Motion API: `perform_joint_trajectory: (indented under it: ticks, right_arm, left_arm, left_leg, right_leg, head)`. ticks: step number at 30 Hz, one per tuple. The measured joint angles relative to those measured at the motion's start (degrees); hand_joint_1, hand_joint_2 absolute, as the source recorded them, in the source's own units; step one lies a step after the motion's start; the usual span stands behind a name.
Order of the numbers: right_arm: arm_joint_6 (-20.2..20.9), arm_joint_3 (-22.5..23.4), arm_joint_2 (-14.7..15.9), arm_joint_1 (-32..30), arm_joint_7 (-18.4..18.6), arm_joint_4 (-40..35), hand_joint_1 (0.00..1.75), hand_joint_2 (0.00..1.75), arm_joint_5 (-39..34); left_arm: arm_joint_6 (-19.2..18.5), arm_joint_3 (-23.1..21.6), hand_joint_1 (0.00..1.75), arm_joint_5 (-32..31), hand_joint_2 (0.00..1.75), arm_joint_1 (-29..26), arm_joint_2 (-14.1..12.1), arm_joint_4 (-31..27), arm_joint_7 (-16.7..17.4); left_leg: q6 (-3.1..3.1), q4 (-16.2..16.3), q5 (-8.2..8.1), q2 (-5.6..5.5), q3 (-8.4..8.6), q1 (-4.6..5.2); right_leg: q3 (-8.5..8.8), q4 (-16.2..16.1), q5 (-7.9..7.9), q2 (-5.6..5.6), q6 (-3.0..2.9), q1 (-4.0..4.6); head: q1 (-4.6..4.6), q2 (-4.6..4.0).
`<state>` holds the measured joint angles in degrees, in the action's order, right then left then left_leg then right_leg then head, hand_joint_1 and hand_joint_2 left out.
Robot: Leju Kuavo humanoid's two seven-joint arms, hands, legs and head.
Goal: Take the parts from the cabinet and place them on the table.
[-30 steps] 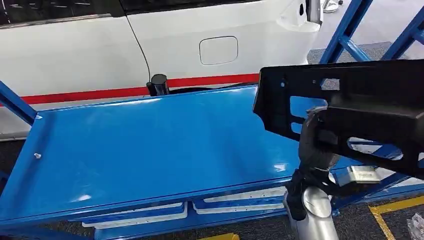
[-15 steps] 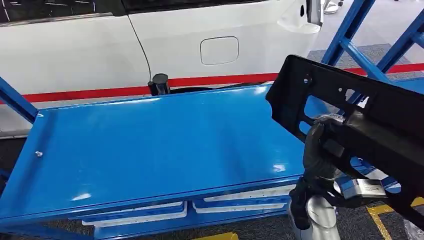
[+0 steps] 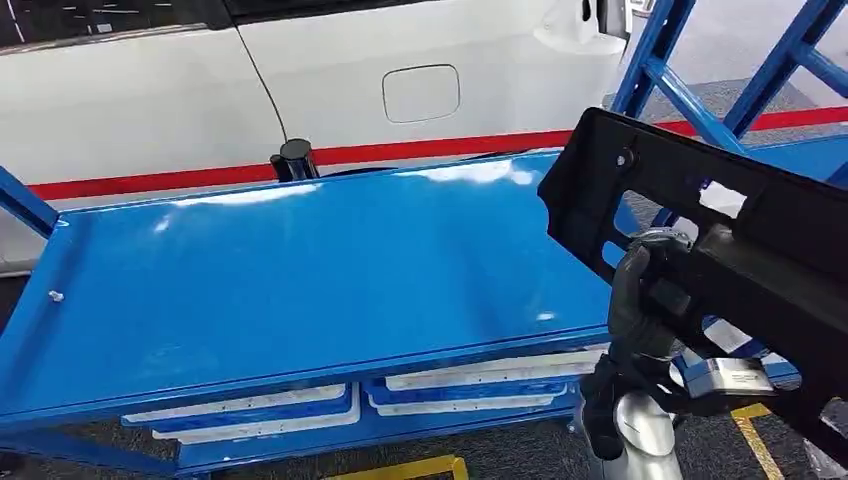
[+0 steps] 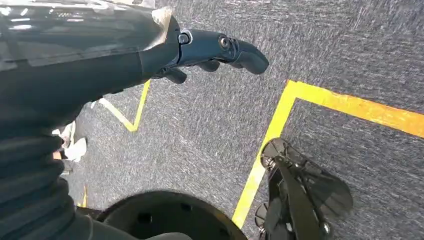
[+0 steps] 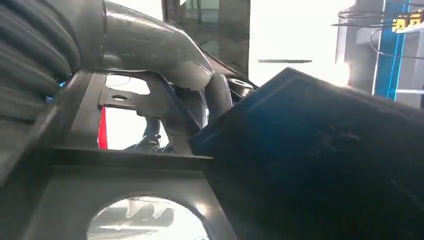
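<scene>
A large black plastic part (image 3: 760, 250) with cut-out openings hangs tilted over the right end of the blue table (image 3: 300, 280), its far corner high and its near end sloping down to the right. My right hand (image 3: 640, 305) grips it from below, fingers wrapped round a bar of the part. In the right wrist view the right hand (image 5: 160, 50) is closed on the black part (image 5: 325, 165), which is close to the camera. My left hand (image 4: 210, 47) hangs over the grey floor, fingers stretched out and holding nothing.
A white car (image 3: 150, 100) stands right behind the table, with a black round post (image 3: 295, 160) at the table's far edge. Blue rack beams (image 3: 690, 100) rise at the right. White-fronted bins (image 3: 470, 385) sit under the tabletop. A small white bit (image 3: 55, 296) lies at its left end.
The black part has tipped from nearly level to slanting down to the right, and the right hand has shifted a little right. The camera has moved slightly, sliding the whole scene left.
</scene>
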<state>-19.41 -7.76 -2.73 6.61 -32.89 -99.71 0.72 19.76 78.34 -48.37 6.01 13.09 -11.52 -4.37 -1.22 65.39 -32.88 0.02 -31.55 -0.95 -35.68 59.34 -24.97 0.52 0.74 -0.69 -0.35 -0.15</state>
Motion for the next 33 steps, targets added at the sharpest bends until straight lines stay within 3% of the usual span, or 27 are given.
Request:
perform_joint_trajectory:
  ticks: [1, 2, 3, 5, 6, 7, 8, 9, 10, 11, 12, 13, 14, 16, 17, 18, 21, 22, 23, 24, 26, 27, 28, 29, 31, 32, 33]
  right_arm:
    - [0.00, 0.02, 0.00, 0.00, -0.09, -0.02, 1.75, 1.75, -0.02]
    - [0.00, 0.06, 0.00, -0.04, -0.20, -0.02, 1.75, 1.75, -0.09]
    - [0.00, 0.09, 0.07, 0.03, -0.26, -0.02, 1.75, 1.75, -0.15]
    - [0.00, 0.07, 0.02, -0.09, -0.48, -0.02, 1.75, 1.75, -0.24]
    - [0.00, 0.11, 0.07, -0.13, -0.55, -0.07, 1.75, 1.75, -0.35]
    - [0.00, 0.28, 0.24, -0.13, -0.57, -0.13, 1.75, 1.75, -0.35]
    - [0.00, 0.33, 0.35, -0.09, -0.57, -0.17, 1.75, 1.75, -0.52]
    - [0.00, 0.33, 0.33, 0.01, -0.57, -0.17, 1.75, 1.75, -0.55]
    - [0.00, 0.35, 0.37, 0.00, -0.57, -0.17, 1.75, 1.75, -0.55]
    - [-0.02, 0.41, 0.44, 0.00, -0.57, -0.17, 1.75, 1.75, -0.55]
    - [-0.04, 0.44, 0.46, -0.01, -0.57, -0.17, 1.75, 1.75, -0.52]
    - [-0.09, 0.46, 0.50, 0.00, -0.50, -0.17, 1.75, 1.75, -0.50]
    - [-0.20, 0.46, 0.52, -0.01, -0.42, -0.17, 1.75, 1.75, -0.48]
    - [-0.39, 0.46, 0.55, -0.03, -0.28, -0.20, 1.75, 1.75, -0.33]
    - [-0.44, 0.46, 0.55, -0.03, -0.22, -0.37, 1.75, 1.75, -0.31]
    - [-0.46, 0.46, 0.55, -0.09, -0.20, -0.63, 1.75, 1.75, -0.31]
    - [-0.68, 0.63, 0.76, -0.73, -0.20, -0.98, 1.75, 1.75, -0.26]
    - [-0.87, 0.66, 0.79, -1.23, -0.20, -1.11, 1.75, 1.75, -0.26]
    - [-1.05, 0.68, 0.81, -1.68, -0.20, -1.27, 1.75, 1.75, -0.24]
    - [-1.25, 0.70, 0.81, -2.29, -0.26, -1.60, 1.75, 1.75, -0.31]
    - [-1.40, 0.87, 0.83, -3.35, -0.55, -2.10, 1.75, 1.75, -0.46]
    - [-1.40, 0.90, 0.83, -3.80, -0.59, -2.12, 1.75, 1.75, -0.50]
    - [-1.33, 0.96, 0.83, -4.22, -0.61, -2.14, 1.75, 1.75, -0.59]
    - [-1.14, 1.01, 0.83, -4.56, -0.68, -2.23, 1.75, 1.75, -0.68]
    - [-1.07, 1.07, 0.85, -4.77, -0.76, -2.38, 1.75, 1.75, -0.70]
    - [-1.05, 1.07, 0.85, -4.76, -0.79, -2.56, 1.75, 1.75, -0.74]
    - [-0.94, 1.14, 0.85, -4.78, -0.81, -2.82, 1.75, 1.75, -0.83]
  left_arm:
    - [-0.02, 0.00, 0.00, 0.00, 1.75, 0.08, -0.02, 0.00, -0.13]
    - [-0.06, 0.00, 0.00, 0.06, 1.75, 0.19, -0.26, -0.02, -0.24]
    - [-0.13, 0.00, 0.00, 0.28, 1.75, 0.19, -0.13, 0.00, -0.41]
    - [0.07, 0.07, 0.00, 0.46, 1.75, 0.15, -0.11, 0.00, -0.68]
    - [0.33, 0.13, 0.00, 0.50, 1.75, 0.14, -0.07, 0.00, -0.79]
    - [0.55, 0.26, 0.00, 0.50, 1.75, 0.09, 0.11, 0.02, -0.79]
    - [0.72, 0.35, 0.00, 0.50, 1.75, 0.13, 0.15, 0.00, -0.79]
    - [0.79, 0.37, 0.00, 0.50, 1.75, 0.14, 0.31, 0.00, -0.76]
    - [0.79, 0.39, 0.00, 0.50, 1.75, 0.15, 0.50, 0.02, -0.76]
    - [0.79, 0.42, 0.00, 0.50, 1.75, 0.15, 0.59, 0.04, -0.74]
    - [0.63, 0.44, 0.00, 0.50, 1.75, 0.15, 0.63, 0.04, -0.68]
    - [0.44, 0.44, 0.00, 0.50, 1.75, 0.15, 0.63, 0.04, -0.63]
    - [0.02, 0.44, 0.00, 0.48, 1.75, 0.16, 0.61, 0.04, -0.46]
    - [-0.26, 0.44, 0.00, 0.33, 1.75, 0.17, 0.61, 0.04, -0.26]
    - [-0.64, 0.44, 0.00, 0.33, 1.75, 0.23, 0.61, 0.04, -0.17]
    - [-0.83, 0.44, 0.00, 0.31, 1.75, 0.32, 0.61, 0.04, -0.15]
    - [-1.48, 0.44, 0.00, 0.22, 1.75, 0.30, 0.59, 0.02, -0.68]
    - [-1.88, 0.44, 0.00, 0.09, 1.75, 0.21, 0.50, 0.02, -0.85]
    - [-1.97, 0.42, 0.00, -0.07, 1.75, 0.18, 0.44, 0.02, -1.03]
    - [-2.36, 0.37, 0.00, -0.28, 1.75, 0.15, 0.44, 0.02, -1.09]
    - [-2.71, 0.20, 0.00, -0.74, 1.75, 0.10, 0.31, 0.02, -1.09]
    - [-2.91, 0.11, 0.00, -0.83, 1.75, 0.06, 0.24, 0.02, -1.07]
    - [-2.93, -0.09, 0.00, -0.96, 1.75, 0.07, 0.17, 0.02, -1.01]
    - [-2.93, -0.24, 0.00, -1.09, 1.75, 0.07, 0.13, 0.02, -0.94]
    - [-2.95, -0.31, 0.00, -1.29, 1.75, 0.15, 0.07, 0.02, -0.90]
    - [-2.99, -0.35, 0.00, -1.31, 1.75, 0.23, 0.07, 0.02, -0.87]
    - [-3.08, -0.44, 0.00, -1.42, 1.75, 0.32, 0.07, 0.02, -0.81]
  left_leg:
    - [-0.84, -5.17, 1.35, -0.22, 3.23, 0.30]
    - [-1.05, -7.24, 0.52, -0.11, 4.42, 0.67]
    - [-0.73, -7.07, 1.76, -0.09, 4.08, 0.93]
    - [-0.87, -7.35, 1.88, -0.18, 3.61, 1.52]
    - [-1.18, -7.91, 2.72, -0.15, 3.34, 1.58]
    - [-1.49, -8.59, 3.81, 0.18, 2.79, 0.85]
    - [-1.75, -8.71, 4.40, 0.30, 2.15, 1.04]
    - [-2.18, -8.70, 5.02, 0.48, 1.46, 0.96]
    - [-2.19, -8.70, 5.55, 0.56, 0.71, 0.99]
    - [-2.15, -8.66, 6.07, 0.62, -0.07, 0.99]
    - [-2.06, -8.64, 6.63, 0.72, -0.83, 0.97]
    - [-1.93, -8.60, 7.23, 0.82, -1.29, 0.91]
    - [-1.73, -8.52, 7.74, 0.83, -2.07, 0.80]
    - [-1.23, -8.11, 8.52, 0.84, -3.22, 0.68]
    - [-0.88, -7.65, 8.73, 0.84, -3.66, 0.79]
    - [-0.60, -7.25, 8.96, 0.79, -4.22, 1.08]
    - [0.25, -7.28, 10.13, 0.75, -4.38, 1.05]
    - [0.49, -7.16, 10.12, 0.69, -4.54, 0.84]
    - [0.88, -5.95, 7.93, 0.48, -5.16, 0.62]
    - [1.14, -2.70, 4.23, 0.41, -6.27, 0.57]
    - [1.55, 5.73, -1.34, 0.29, -8.77, 0.46]
    - [1.72, 9.18, -2.27, 0.22, -9.45, 0.37]
    - [1.73, 10.14, -1.67, 0.13, -9.02, 0.31]
    - [1.68, 8.44, 0.10, 0.13, -7.19, 0.22]
    - [1.53, 0.21, 3.39, 0.12, -1.19, 0.11]
    - [1.35, -4.49, 3.63, -0.03, 2.20, 0.09]
    - [1.20, -7.55, 2.93, -0.29, 4.00, 0.38]
  right_leg:
    - [-0.02, 0.02, 0.18, 0.05, 0.20, -0.12]
    - [-0.13, 0.02, 0.54, 0.01, 0.47, 0.11]
    - [-0.10, -0.14, 0.80, -0.06, 0.83, 0.00]
    - [-0.27, -0.31, 1.53, -0.25, 1.88, -0.49]
    - [-0.33, -0.59, 2.05, -0.24, 2.52, -0.31]
    - [-0.94, 0.20, 1.77, -0.48, 2.48, 0.02]
    - [-2.14, 1.78, -0.45, -0.48, 2.16, 0.01]
    - [-3.17, 5.15, -3.50, -0.49, 1.59, 0.00]
    - [-4.23, 9.40, -6.28, -0.45, 1.31, 0.00]
    - [-5.10, 13.28, -8.20, -0.46, 1.34, -0.05]
    - [-5.31, 15.95, -8.91, -0.47, 1.76, -0.12]
    - [-4.46, 16.34, -8.32, -0.48, 2.50, -0.28]
    - [-2.41, 14.26, -6.86, -0.51, 3.39, -0.49]
    - [4.29, 5.02, -4.20, -0.54, 4.67, -0.90]
    - [7.39, 0.29, -5.18, -0.54, 4.46, -1.02]
    - [9.30, -2.50, -6.00, -0.43, 3.91, -0.37]
    - [7.91, -2.15, -5.63, -0.43, 2.78, -0.26]
    - [7.57, -2.45, -5.15, -0.49, 1.95, -1.09]
    - [7.42, -2.42, -4.69, -0.62, 1.28, -0.99]
    - [6.72, -2.40, -4.14, -0.66, 0.38, -0.99]
    - [5.81, -2.32, -3.17, -0.77, -0.09, -0.85]
    - [5.07, -2.27, -2.61, -0.77, -0.05, -0.77]
    - [4.45, -2.23, -2.07, -0.76, 0.05, -0.75]
    - [3.83, -2.17, -1.66, -0.74, 0.28, -0.79]
    - [3.00, -1.96, -1.05, -0.66, 0.83, -0.97]
    - [2.82, -1.73, -0.80, -0.63, 1.20, -0.95]
    - [2.27, -1.45, -0.56, -0.65, 1.58, -0.52]
  head:
    - [0.02, 0.00]
    - [0.13, 0.00]
    - [0.16, 0.00]
    - [-0.13, 0.00]
    - [-0.07, 0.00]
    - [-0.04, 0.00]
    - [0.04, 0.00]
    - [0.53, 0.00]
    - [0.52, -0.02]
    - [0.50, 0.00]
    - [0.66, 0.00]
    - [0.59, 0.00]
    - [0.66, 0.00]
    - [0.68, 0.00]
    - [0.68, 0.00]
    - [0.72, 0.00]
    - [0.55, 0.00]
    - [0.59, 0.00]
    - [0.57, 0.00]
    - [0.26, 0.00]
    - [0.20, 0.00]
    - [0.11, 0.00]
    - [0.15, 0.00]
    - [0.13, 0.00]
    - [0.13, 0.00]
    - [0.11, 0.00]
    - [0.02, 0.00]
